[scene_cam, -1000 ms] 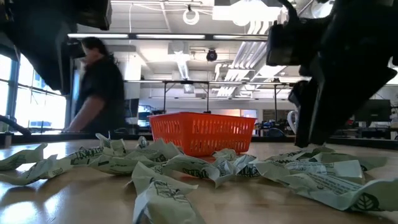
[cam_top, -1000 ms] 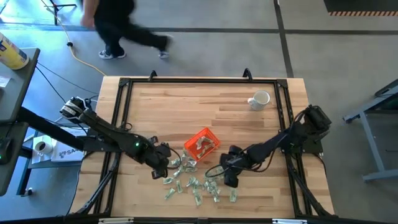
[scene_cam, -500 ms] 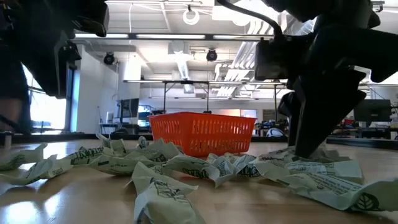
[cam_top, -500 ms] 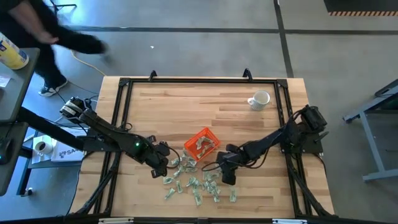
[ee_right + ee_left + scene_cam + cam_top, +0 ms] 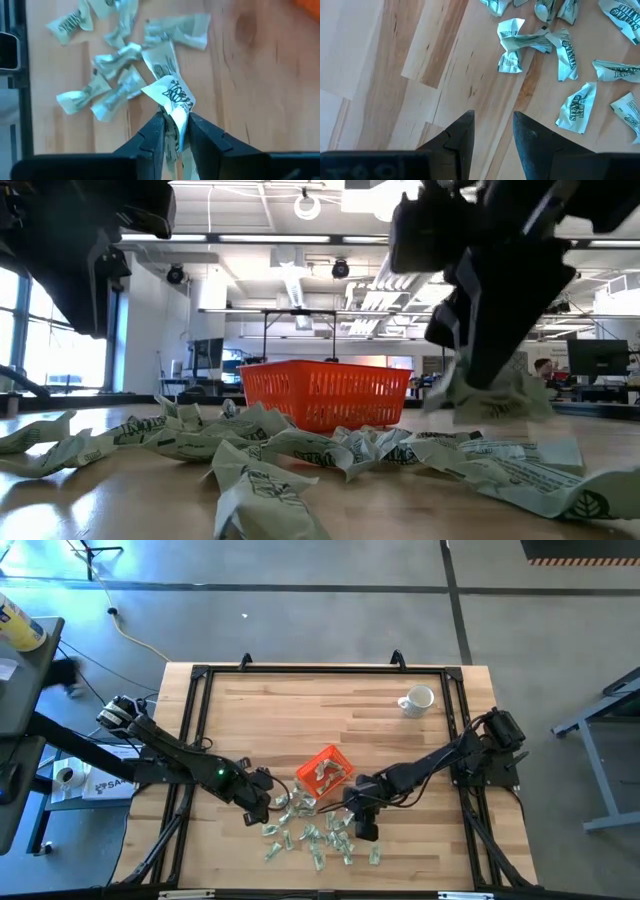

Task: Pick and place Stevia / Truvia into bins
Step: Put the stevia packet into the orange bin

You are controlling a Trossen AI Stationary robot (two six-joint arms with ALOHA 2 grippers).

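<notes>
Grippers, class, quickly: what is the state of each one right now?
Left gripper: open, holding nothing, beside the sachets.
Right gripper: shut on a Stevia sachet, lifted off the table.

Table [image 5: 330,710]: pale wood planks, smooth, slight sheen. Sachets [image 5: 310,837]: crinkled matt paper, printed. Tray [image 5: 325,393]: orange plastic, ribbed lattice walls. Mug [image 5: 417,700]: white, glossy. Right gripper [image 5: 172,131] fingers: dark matt plastic

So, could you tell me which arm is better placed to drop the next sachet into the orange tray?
The right. Its hand is shut on a sachet, lifted beside the orange tray. The left hand is open and empty over bare wood.
</notes>
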